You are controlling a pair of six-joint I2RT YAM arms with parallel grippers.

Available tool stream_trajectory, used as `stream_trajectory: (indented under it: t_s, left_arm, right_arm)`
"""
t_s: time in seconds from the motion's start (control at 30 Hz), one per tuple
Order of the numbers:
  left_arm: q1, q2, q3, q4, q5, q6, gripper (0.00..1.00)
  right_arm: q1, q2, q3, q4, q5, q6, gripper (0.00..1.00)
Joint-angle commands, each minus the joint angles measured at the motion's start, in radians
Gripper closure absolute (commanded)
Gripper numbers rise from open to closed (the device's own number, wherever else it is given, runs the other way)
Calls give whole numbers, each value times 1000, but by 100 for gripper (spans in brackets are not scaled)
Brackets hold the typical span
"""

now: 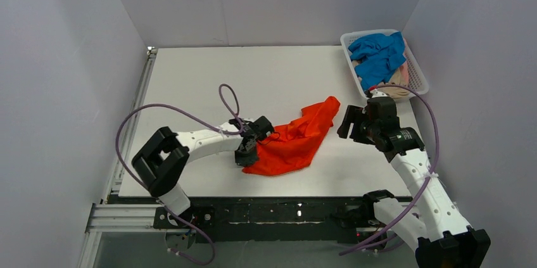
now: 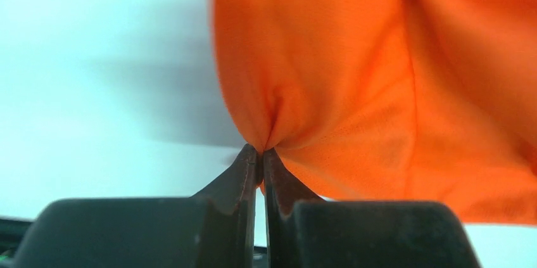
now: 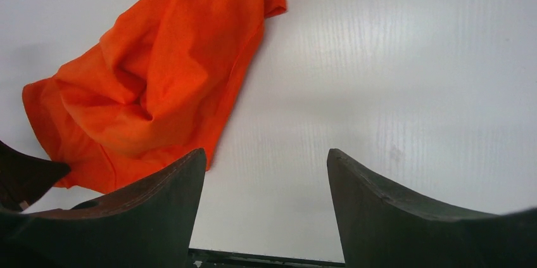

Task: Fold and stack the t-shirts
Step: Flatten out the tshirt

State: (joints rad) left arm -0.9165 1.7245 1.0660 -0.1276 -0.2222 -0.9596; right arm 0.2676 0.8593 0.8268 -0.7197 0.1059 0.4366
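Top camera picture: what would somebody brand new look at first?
The bright orange-red cloth t-shirt, crumpled in the middle of the white table, jumps out first. The left pincer is shut on the shirt's left edge, while the right pincer hangs open just to the right of it. In the far right corner sits a white plastic mesh basket with a bright blue cloth shirt piled on top.

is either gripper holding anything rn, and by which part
Left gripper pinches a bunched bit of the orange-red t-shirt near its edge; right gripper is open, holding nothing.
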Motion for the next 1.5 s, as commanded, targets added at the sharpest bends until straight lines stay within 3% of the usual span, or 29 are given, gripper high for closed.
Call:
stream_trajectory:
  t_s: [0.0,0.2,0.37,0.5,0.9,1.13,1.2,1.23,1.27,1.33,1.47]
  left_arm:
    - [110,-205,-152,-199,-130,16,100]
    - [220,-416,-317,-222,-139,46,100]
    - [247,-528,-362,-211,-136,74,100]
    - [253,-538,-362,-239,-137,73,100]
    - [257,-533,-353,-253,-107,58,100]
    - [256,-532,-356,-242,-91,53,100]
    - [256,-527,-355,-243,-90,53,100]
    - [256,-525,-353,-246,-93,51,100]
    - [258,-525,-349,-249,-93,51,100]
    - [257,-530,-332,-267,-99,57,100]
    - [260,-568,-253,-307,-130,97,100]
  right_arm:
    - [-5,44,61,78,-174,-87,22]
    - [33,227,166,57,-225,-131,26]
    - [64,395,233,60,-98,-35,31]
    - [64,516,282,27,15,63,34]
    - [56,673,294,251,28,219,34]
    - [48,784,311,273,51,256,35]
    - [47,817,317,292,36,247,43]
    - [44,831,331,282,22,238,54]
    - [44,840,352,262,-3,224,73]
    - [44,827,371,232,-9,216,96]
    - [44,717,409,110,24,192,99]
